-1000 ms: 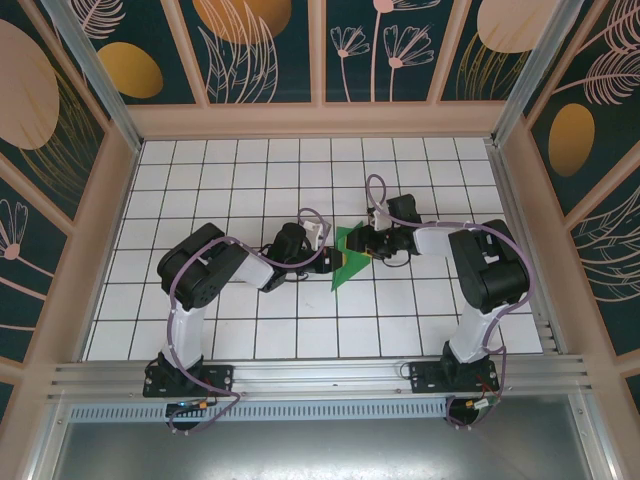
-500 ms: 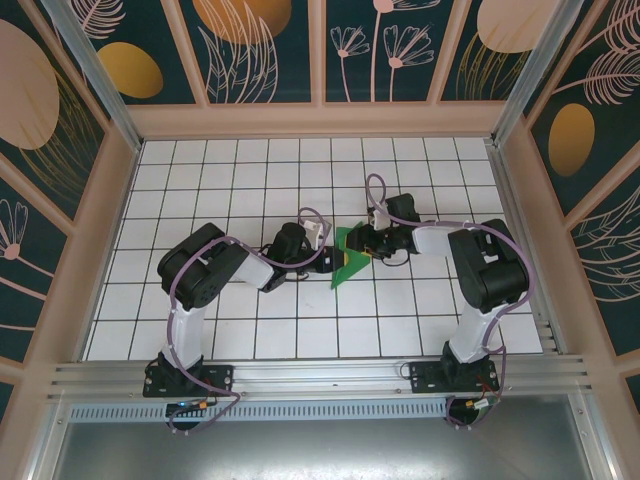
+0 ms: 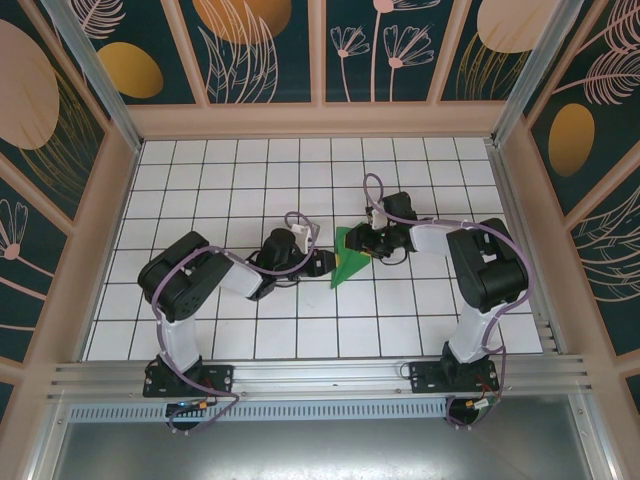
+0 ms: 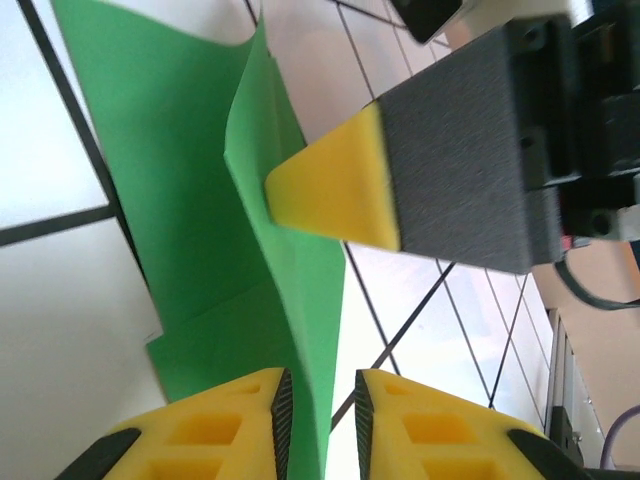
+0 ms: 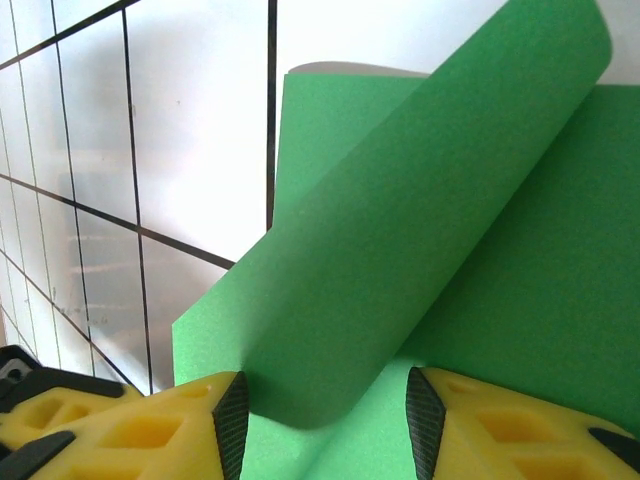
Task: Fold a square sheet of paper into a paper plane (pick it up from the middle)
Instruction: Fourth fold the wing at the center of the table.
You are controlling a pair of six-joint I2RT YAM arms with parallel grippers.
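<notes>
The square sheet of paper [image 3: 347,264] is green, folded to a pointed shape, and lies on the white tiled table near the middle. In the left wrist view the paper [image 4: 180,180] has a raised flap standing up along its crease. My left gripper [image 3: 322,263] is at the paper's left edge. Its jaws [image 4: 320,425] stand slightly apart, with the paper's edge running between them. My right gripper [image 3: 362,243] is over the paper's upper right part, open. A curled flap of the paper [image 5: 420,250] sits between its wide-set fingers [image 5: 320,420]. One right fingertip [image 4: 330,195] touches the raised flap.
The tiled table [image 3: 250,180] is boxed in by wooden-framed patterned walls [image 3: 110,200] on the left, back and right. A metal rail [image 3: 320,375] runs along the near edge, with both arm bases on it. Open tiles lie to the left, right and back of the paper.
The left arm has drawn back to the left and its jaws have parted a little on the paper's edge. The right gripper and the paper have barely moved.
</notes>
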